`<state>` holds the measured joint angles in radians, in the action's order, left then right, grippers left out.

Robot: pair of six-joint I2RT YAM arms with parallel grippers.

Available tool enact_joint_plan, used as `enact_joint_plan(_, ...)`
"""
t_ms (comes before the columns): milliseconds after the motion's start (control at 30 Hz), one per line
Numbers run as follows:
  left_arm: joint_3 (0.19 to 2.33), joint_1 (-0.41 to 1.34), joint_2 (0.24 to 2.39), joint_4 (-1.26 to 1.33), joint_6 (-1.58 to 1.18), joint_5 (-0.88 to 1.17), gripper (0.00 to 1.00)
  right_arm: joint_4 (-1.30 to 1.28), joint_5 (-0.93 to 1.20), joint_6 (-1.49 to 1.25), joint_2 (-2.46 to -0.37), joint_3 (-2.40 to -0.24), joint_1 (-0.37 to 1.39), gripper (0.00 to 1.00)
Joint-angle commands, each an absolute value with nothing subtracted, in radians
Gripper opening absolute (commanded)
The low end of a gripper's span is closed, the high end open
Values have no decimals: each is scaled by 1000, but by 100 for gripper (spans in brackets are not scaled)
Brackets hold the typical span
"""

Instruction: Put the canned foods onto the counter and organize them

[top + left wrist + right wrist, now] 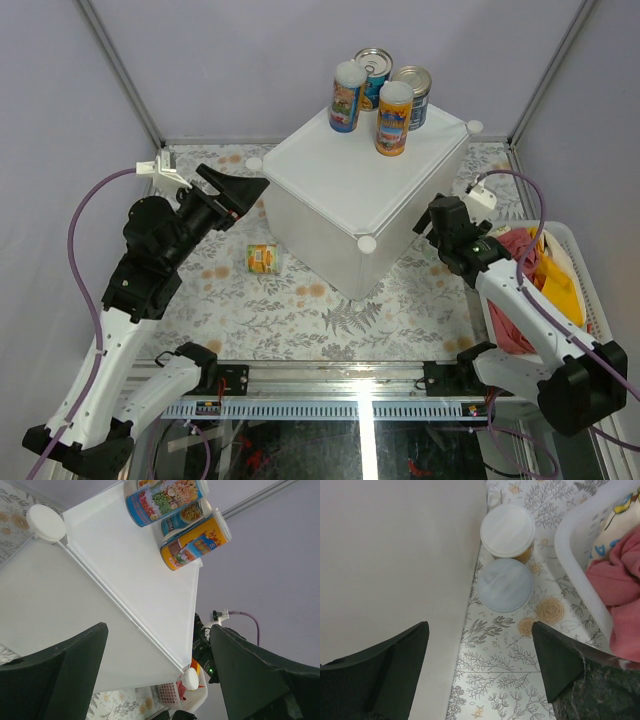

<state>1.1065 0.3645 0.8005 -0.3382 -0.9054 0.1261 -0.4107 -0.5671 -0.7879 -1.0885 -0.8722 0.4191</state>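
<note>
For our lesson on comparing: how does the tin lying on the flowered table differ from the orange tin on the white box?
The lying tin is on its side; the orange tin stands upright. The lying tin rests on the flowered table; the orange tin is on the white box. The lying tin is alone; the orange tin has three other tins close beside it. Both are round tins with yellowish labels.

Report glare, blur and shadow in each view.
Top external: glare streaks the metal rail; the cans on the counter are sharp. Left wrist: the left gripper's fingers are dark and soft-edged, the can labels crisp. Right wrist: the right gripper's fingers blur, the counter's wall is flat grey, the two lidded cans are sharp.
</note>
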Motion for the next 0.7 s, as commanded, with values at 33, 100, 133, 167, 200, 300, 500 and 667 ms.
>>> enact_joint_plan(33,1127,354,798,-341,-875,123,83,-431,-653,-925,-1131,-869,419,90)
enact_joint_plan(100,1125,354,798,-342,-874,123,83,-445,-663,-953,-1155,-869,415,90)
enact_joint_plan(133,1125,354,798,-343,-873,122,83,-441,-666,-961,-1163,-864,412,90)
enact_joint_plan(167,1126,353,797,-345,-872,121,83,-431,-666,-966,-1170,-856,408,90)
enact_joint_plan(200,1127,353,795,-346,-870,120,83,-422,-666,-971,-1175,-847,406,90)
enact_joint_plan(300,1130,351,796,-351,-868,118,83,-400,-672,-981,-1196,-834,396,90)
enact_joint_plan(500,1132,351,796,-355,-865,114,83,-361,-687,-1002,-1226,-797,370,89)
enact_joint_plan(667,1136,350,795,-359,-865,113,83,-308,-677,-987,-1257,-781,347,89)
